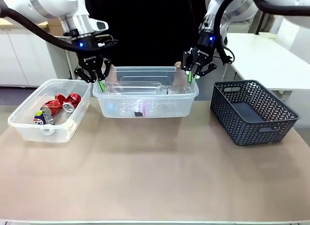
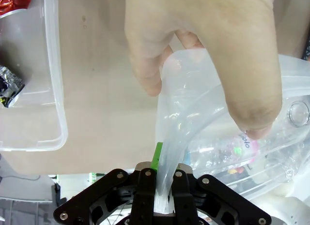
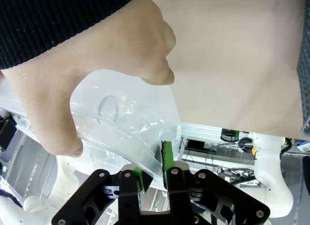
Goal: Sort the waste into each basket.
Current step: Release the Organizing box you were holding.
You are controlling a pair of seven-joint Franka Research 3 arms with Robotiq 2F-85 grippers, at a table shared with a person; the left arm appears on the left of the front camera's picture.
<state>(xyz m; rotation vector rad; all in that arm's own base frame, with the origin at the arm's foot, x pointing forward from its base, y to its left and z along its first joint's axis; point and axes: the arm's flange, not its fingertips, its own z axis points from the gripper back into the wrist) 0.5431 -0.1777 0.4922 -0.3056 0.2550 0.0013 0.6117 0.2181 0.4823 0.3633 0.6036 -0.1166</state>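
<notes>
One clear basket stands on the table, and another is held above it. The left basket [image 1: 29, 123] [image 2: 54, 80] holds red cans [image 1: 68, 101] and a blue and silver can [image 1: 42, 117]. Clear bottles [image 1: 140, 106] [image 2: 227, 147] lie in the middle basket [image 1: 145, 89]. My left gripper [image 1: 100, 81] [image 2: 162, 179] is shut on that basket's left rim [image 2: 169, 138]. On its right rim [image 3: 126, 133] my right gripper [image 1: 191, 76] [image 3: 152, 172] is shut too. The person's hands [image 2: 203, 51] [image 3: 97, 65] hold the same basket at both far corners.
A dark grey lattice basket [image 1: 254, 111] stands at the right of the table, its edge showing in the right wrist view [image 3: 304, 65]. The person in dark clothing stands close behind the middle basket. The near half of the tabletop [image 1: 155, 176] is bare.
</notes>
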